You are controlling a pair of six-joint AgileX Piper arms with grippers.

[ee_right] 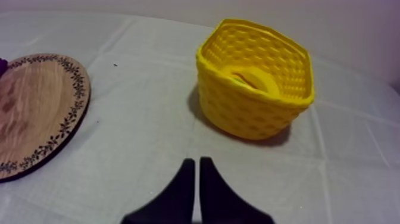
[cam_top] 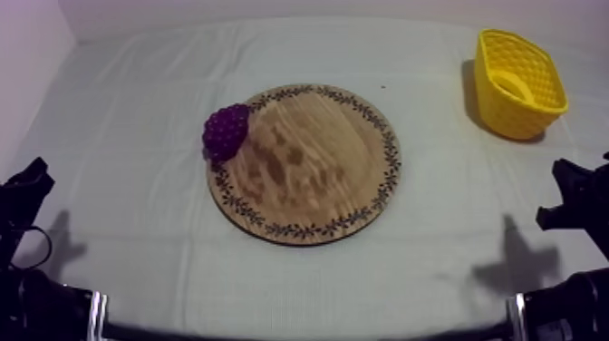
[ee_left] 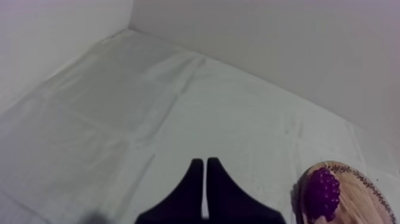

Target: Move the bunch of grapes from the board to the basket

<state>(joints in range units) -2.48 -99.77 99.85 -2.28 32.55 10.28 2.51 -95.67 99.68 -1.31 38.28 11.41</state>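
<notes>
The purple bunch of grapes (cam_top: pixel 226 131) lies on the left rim of the round wooden board (cam_top: pixel 317 172) in the middle of the table. The yellow basket (cam_top: pixel 512 113) stands at the far right. My left gripper (cam_top: pixel 27 177) hangs above the table at the left edge, well short of the board. In the left wrist view its fingers lie together as a narrow wedge (ee_left: pixel 205 161), with the grapes (ee_left: pixel 322 193) on the board (ee_left: pixel 364 199) off to one side. My right gripper (cam_top: pixel 569 186) hangs above the table at the right, shut (ee_right: pixel 197 161), facing the basket (ee_right: pixel 238 113) and the board (ee_right: pixel 30 107).
A yellow banana (ee_right: pixel 253 77) lies inside the basket. Grey-white cloth covers the table, with walls at the back and left. Open cloth lies between each gripper and the board.
</notes>
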